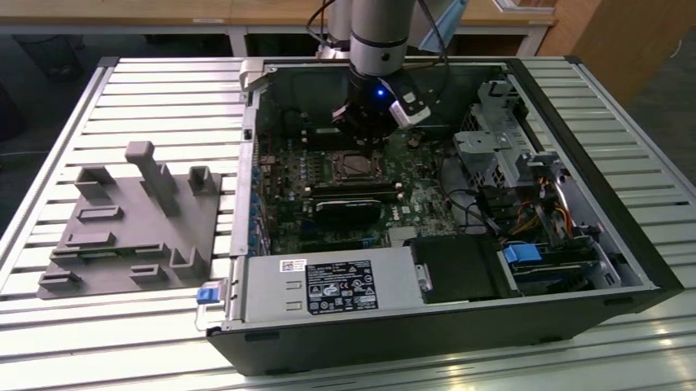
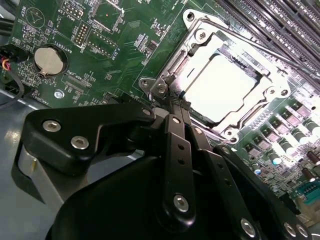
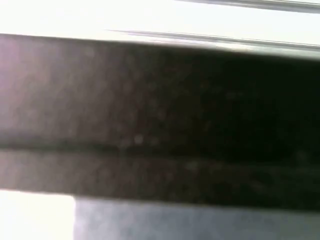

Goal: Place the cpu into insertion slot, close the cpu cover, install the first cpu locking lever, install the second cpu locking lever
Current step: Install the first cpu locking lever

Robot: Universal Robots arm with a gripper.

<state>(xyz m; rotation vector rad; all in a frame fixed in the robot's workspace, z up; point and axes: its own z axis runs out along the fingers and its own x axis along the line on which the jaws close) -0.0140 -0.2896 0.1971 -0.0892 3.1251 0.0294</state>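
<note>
One cpu (image 2: 220, 90) sits flat in the insertion slot (image 2: 192, 55) on the green motherboard (image 2: 125, 45), its pale top framed by the cpu cover (image 2: 272, 75), which lies down over its edges, apparently to pin the chip. At the socket's seven-o'clock corner in the second wrist view, the gripper (image 2: 176, 105) presses its fingers together, tips touching the hinge hardware, seemingly working a locking lever (image 2: 260, 50). In the exterior view, the arm reaches into the open computer case (image 1: 588, 269).
</note>
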